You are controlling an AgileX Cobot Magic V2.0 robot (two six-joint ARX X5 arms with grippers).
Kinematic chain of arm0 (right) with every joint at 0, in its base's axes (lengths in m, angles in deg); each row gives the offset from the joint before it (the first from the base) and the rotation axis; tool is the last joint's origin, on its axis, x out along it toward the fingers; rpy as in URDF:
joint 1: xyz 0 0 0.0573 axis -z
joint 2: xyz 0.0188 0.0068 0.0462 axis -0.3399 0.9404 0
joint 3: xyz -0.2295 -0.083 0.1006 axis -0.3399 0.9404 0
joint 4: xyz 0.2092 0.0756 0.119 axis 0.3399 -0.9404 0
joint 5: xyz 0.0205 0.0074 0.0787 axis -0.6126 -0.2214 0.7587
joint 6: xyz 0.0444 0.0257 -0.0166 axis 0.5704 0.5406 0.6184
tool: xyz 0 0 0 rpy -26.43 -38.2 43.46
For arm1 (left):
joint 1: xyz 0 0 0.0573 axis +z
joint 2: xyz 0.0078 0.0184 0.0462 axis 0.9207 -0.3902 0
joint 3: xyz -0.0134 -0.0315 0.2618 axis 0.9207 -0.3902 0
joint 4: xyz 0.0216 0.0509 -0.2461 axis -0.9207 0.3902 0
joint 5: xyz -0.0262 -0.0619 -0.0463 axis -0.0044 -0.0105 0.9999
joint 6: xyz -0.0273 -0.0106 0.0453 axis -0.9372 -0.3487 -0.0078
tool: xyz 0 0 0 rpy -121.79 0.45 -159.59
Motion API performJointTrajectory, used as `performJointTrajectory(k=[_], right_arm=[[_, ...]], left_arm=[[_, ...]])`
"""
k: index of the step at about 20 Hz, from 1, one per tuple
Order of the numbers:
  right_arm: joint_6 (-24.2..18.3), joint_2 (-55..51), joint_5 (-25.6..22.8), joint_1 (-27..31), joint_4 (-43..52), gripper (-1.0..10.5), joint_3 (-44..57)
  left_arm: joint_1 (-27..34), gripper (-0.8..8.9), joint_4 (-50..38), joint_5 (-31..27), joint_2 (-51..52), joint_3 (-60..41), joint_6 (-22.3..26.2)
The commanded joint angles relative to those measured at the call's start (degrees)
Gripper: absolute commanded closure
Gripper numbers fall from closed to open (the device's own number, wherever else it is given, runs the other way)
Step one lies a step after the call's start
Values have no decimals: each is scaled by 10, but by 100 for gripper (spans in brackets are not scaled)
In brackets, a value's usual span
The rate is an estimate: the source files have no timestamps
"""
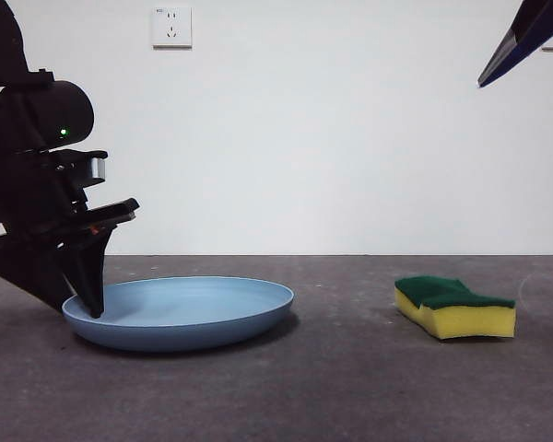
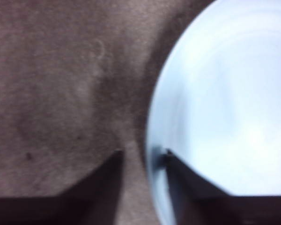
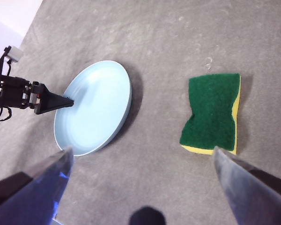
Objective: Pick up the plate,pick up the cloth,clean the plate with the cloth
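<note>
The light-blue plate [image 1: 189,313] lies flat on the dark table at the left. My left gripper [image 1: 94,308] is down at the plate's left rim. In the left wrist view the gripper [image 2: 143,152] is open and straddles the rim, one jaw inside the plate [image 2: 225,93] and one outside, with a strip of table showing beside the outer jaw. The cloth, a yellow sponge with a green top [image 1: 456,308], lies at the right. My right gripper [image 3: 141,150] is open and empty, high above the plate [image 3: 93,108] and the sponge [image 3: 210,112].
A white wall with a socket [image 1: 171,27] stands behind the table. The right arm shows only as a dark tip [image 1: 525,41] at the top right corner. Bare table [image 1: 350,304] lies between plate and sponge.
</note>
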Motion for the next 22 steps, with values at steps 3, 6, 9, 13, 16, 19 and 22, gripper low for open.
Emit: performJointTrajectory(k=[3,6,9,13,16,19,22], right_arm=[[-3,20,-10,-1,2,446,-18],[-38,64,-52,-16,-35,447,-76],[-81,133,-137,-62,-87,447,-145],[-96,222,-228,-130,-91,448,-183],[-106,288,-293,-164,-83,453,-189],[-110,354,-313,-170,-55,488,-189],[-110,409,-315,-170,-31,489,-189]], left_arm=[[-15,822,1,-3,15,-3,10],[-26,821,9,-3,54,3,10],[-32,822,21,-3,97,3,10],[-33,822,36,-3,151,3,10],[-33,822,43,-3,186,3,10],[-33,822,51,-3,207,3,10],[-33,822,66,-3,208,3,10]])
